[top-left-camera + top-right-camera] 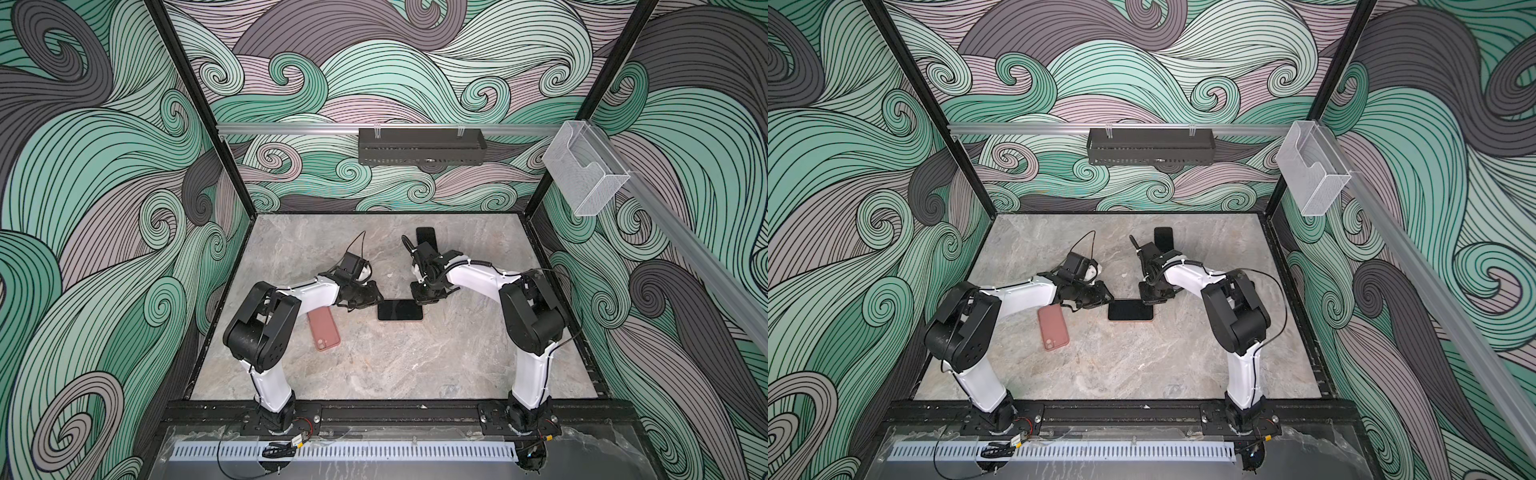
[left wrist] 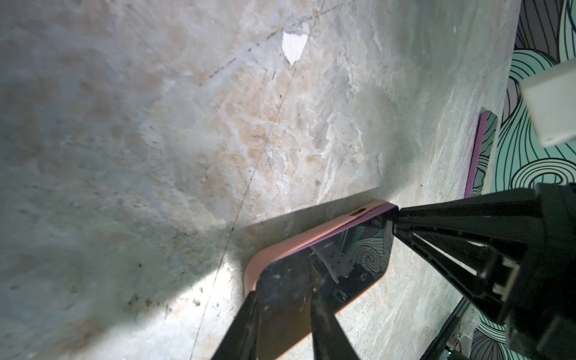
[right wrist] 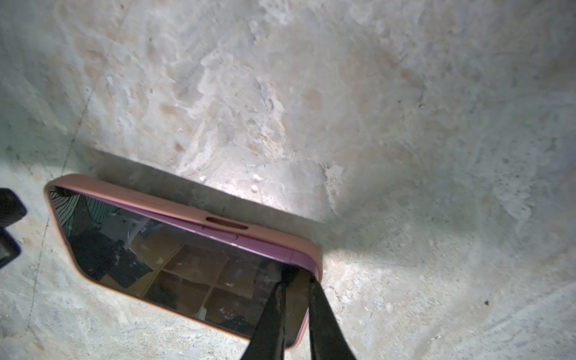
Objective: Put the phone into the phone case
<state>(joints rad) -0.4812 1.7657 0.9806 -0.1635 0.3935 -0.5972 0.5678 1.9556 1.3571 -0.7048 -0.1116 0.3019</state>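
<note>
Pink rim frames the phone, which lies screen up in its case near the middle of the table. My left gripper hangs over the phone's left end, jaws partly apart and holding nothing. My right gripper sits at the far right corner, jaws a narrow gap apart, gripping nothing. A purple band shows between screen and rim. A second pink case lies under my left arm and a second phone behind my right wrist.
</note>
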